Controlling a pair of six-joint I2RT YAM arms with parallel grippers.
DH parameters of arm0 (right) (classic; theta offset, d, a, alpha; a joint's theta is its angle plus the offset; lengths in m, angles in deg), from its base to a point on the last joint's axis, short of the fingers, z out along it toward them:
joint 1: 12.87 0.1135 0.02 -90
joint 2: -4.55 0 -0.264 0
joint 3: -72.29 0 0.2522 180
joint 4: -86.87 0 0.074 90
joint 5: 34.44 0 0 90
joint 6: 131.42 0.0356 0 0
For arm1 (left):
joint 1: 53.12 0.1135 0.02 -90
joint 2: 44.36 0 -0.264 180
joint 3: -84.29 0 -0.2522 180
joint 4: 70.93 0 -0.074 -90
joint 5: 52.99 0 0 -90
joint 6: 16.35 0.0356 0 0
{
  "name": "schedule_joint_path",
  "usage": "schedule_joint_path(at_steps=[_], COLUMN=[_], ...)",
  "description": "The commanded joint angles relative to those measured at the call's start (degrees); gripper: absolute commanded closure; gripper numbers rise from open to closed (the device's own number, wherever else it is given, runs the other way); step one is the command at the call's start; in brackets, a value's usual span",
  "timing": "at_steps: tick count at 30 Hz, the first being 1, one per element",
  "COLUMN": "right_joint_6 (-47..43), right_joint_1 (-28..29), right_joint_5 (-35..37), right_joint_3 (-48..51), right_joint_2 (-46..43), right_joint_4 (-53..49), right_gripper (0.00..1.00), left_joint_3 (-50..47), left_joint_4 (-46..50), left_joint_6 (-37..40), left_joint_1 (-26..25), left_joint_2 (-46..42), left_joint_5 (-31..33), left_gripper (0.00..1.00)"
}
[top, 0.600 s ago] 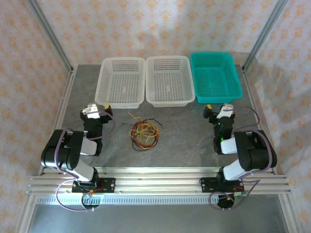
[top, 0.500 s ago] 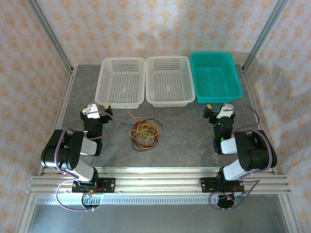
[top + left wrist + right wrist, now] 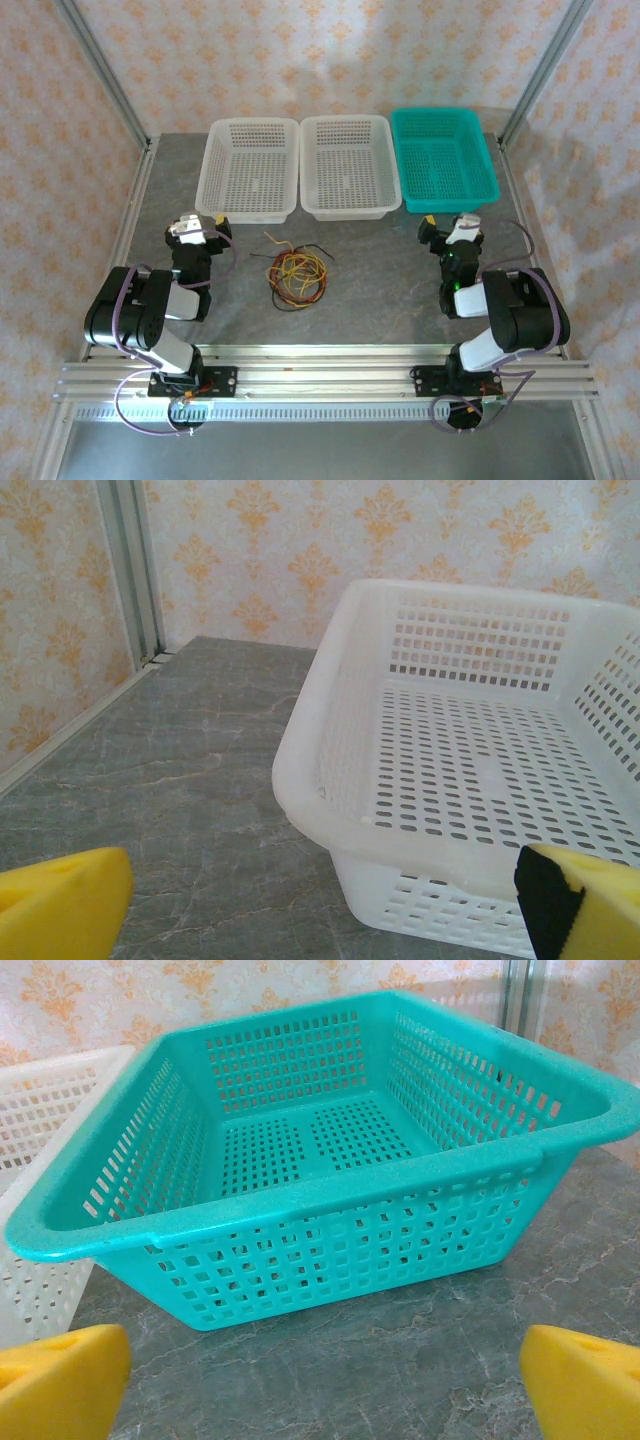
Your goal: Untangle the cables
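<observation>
A tangle of thin red, yellow and black cables lies on the grey table between the two arms, in the top view. My left gripper rests folded back at the left, well clear of the cables and close to the left white basket. In the left wrist view its yellow fingertips stand wide apart with nothing between them. My right gripper sits folded at the right, near the teal basket. Its yellow fingertips are also spread wide and empty.
Three baskets stand in a row at the back: a white basket on the left, a second white basket in the middle, a teal basket on the right. Metal frame posts flank the table.
</observation>
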Motion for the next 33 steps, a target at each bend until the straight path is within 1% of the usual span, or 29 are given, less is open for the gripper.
schedule_joint_path(at_steps=[1,8,11,13,16,18,22,26,29,33], right_joint_6=[-0.1,-0.12,-0.19,-0.3,-1.02,-1.42,-2.07,-1.8,-0.62,2.65], right_joint_1=[-0.4,-0.41,-0.42,-0.41,-0.35,-0.11,0.92,2.1,3.46,5.05], right_joint_5=[0.07,-0.01,-0.01,0.06,-1.47,-1.39,-0.38,1.59,2.78,3.59], right_joint_3=[-1.23,-1.22,-1.09,-0.89,-0.59,-0.38,-2.38,-5.25,-7.11,-11.08], right_joint_2=[0.28,0.28,0.21,0.09,-0.62,-1.97,-6.83,-10.04,-12.25,-14.1], right_joint_4=[0.28,0.28,0.45,0.7,0.91,0.06,-7.31,-15.02,-20.32,-29.72], right_gripper=[0.0,0.0,0.0,0.0,0.0,0.0,0.0,0.0,0.0,0.0], left_joint_3=[0.83,0.8,-0.15,-1.58,-3.86,-3.65,1.13,3.19,6.61,9.57], left_joint_4=[0.57,0.46,-1.1,-3.48,-6.02,-1.53,16.75,24.65,33.49,40.75], left_joint_6=[0.09,0.04,1.14,1.29,1.11,0.85,-0.71,-2.65,-6.49,-11.33], left_joint_1=[0.3,0.38,0.3,0.25,-0.44,-0.82,-2.75,-5.43,-5.59,-5.68], left_joint_2=[-0.44,-0.41,-0.53,-1.04,-4.09,-7.97,-16.1,-20.84,-23.62,-26.96], left_joint_5=[-0.44,-0.62,-3.32,-3.78,-0.43,1.34,6.35,12.07,12.86,12.49], left_gripper=[0.0,0.0,0.01,0.01,0.0,0.01,0.01,0.01,0.01,0.01])
